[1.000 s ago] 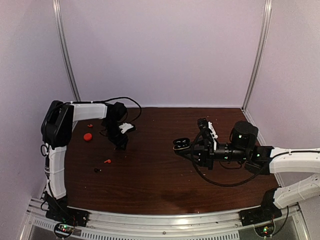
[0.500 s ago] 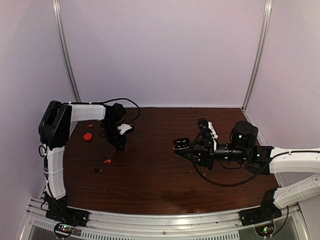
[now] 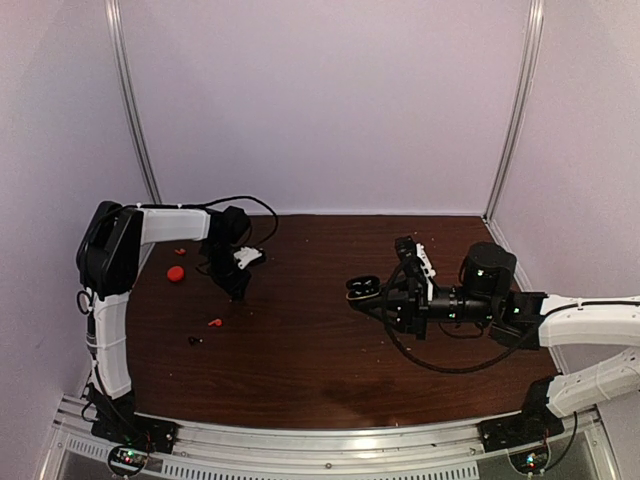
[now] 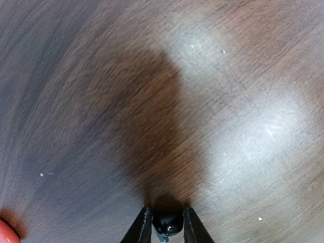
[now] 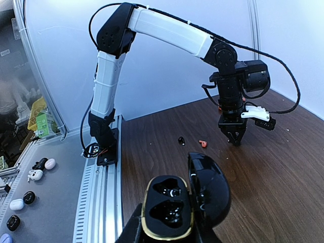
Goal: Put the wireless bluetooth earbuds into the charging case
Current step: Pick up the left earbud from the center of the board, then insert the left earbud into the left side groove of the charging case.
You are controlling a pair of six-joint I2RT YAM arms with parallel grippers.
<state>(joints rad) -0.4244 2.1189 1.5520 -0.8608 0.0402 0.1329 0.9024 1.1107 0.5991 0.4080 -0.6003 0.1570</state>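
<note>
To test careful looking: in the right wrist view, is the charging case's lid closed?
No, the charging case has its lid swung open, exposing the two hollows inside.

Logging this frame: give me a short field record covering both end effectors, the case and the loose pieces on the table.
left end effector: fingertips closed around a small black piece, down at the table
right end effector: gripping the charging case
case state: lid open, both wells look empty
loose on table: tiny red piece, tiny black piece, red round item
earbuds in case: none visible
</note>
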